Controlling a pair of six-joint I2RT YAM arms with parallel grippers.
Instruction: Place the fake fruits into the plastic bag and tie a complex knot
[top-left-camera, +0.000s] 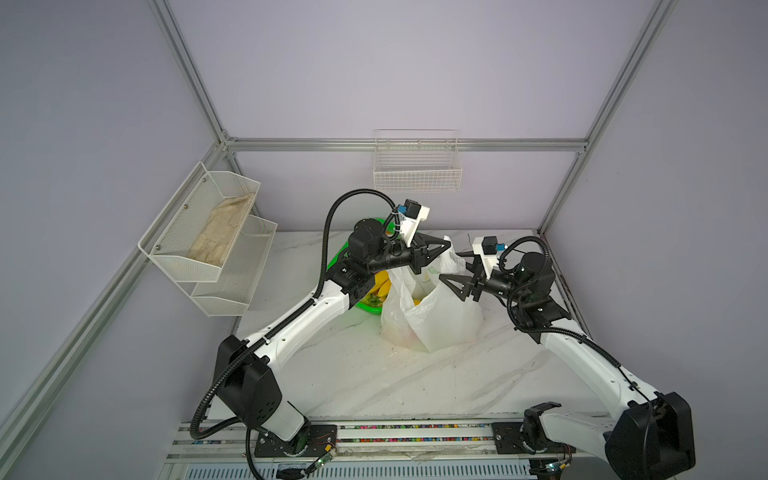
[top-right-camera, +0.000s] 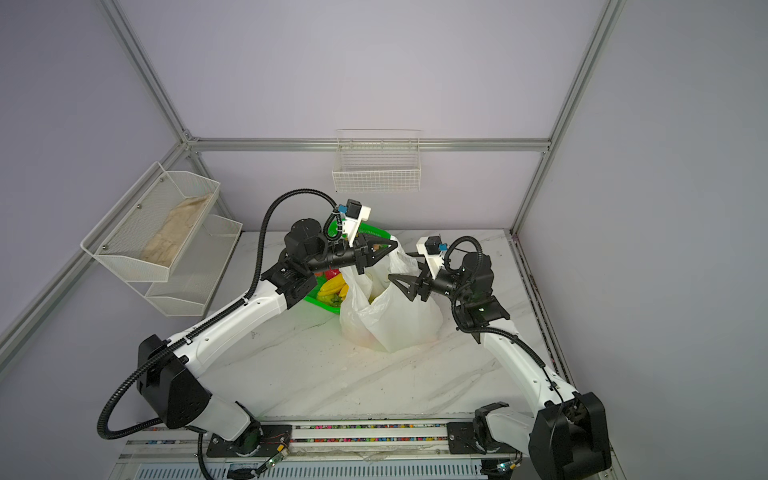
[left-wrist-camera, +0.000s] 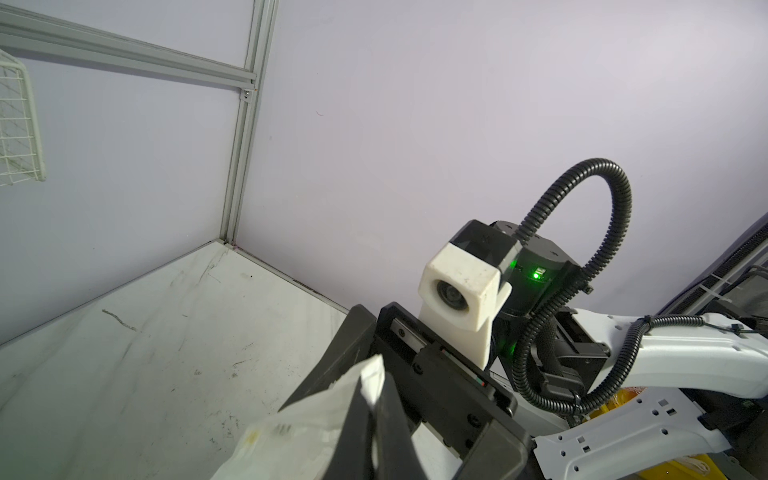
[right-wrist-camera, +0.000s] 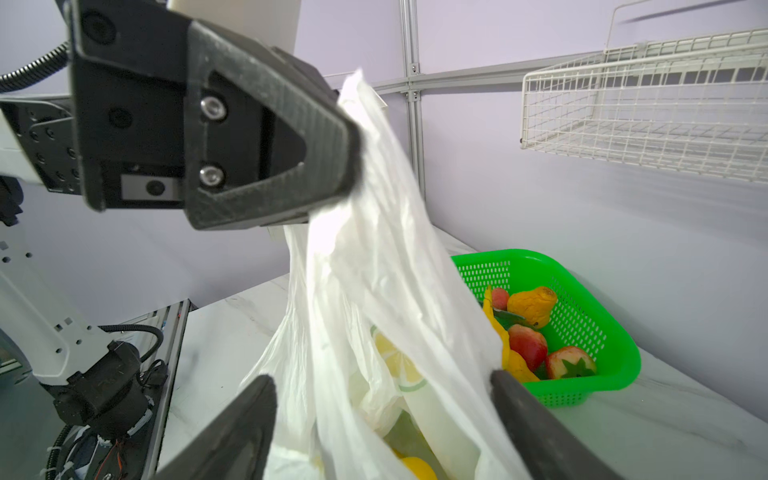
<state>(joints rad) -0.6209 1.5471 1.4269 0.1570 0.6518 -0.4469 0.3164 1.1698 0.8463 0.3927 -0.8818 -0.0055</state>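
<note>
Plastic bag is standing on the worktop at the centre of both top views, just right of the green basket. Left tool is clamping one handle and holding it raised above the bag's mouth. Right tool, just right and slightly lower in frame, is straddling the stretched plastic with its jaws apart. The strip is running up toward the left tool between the right tool's fingers, so closing there looks like the next move.
</note>
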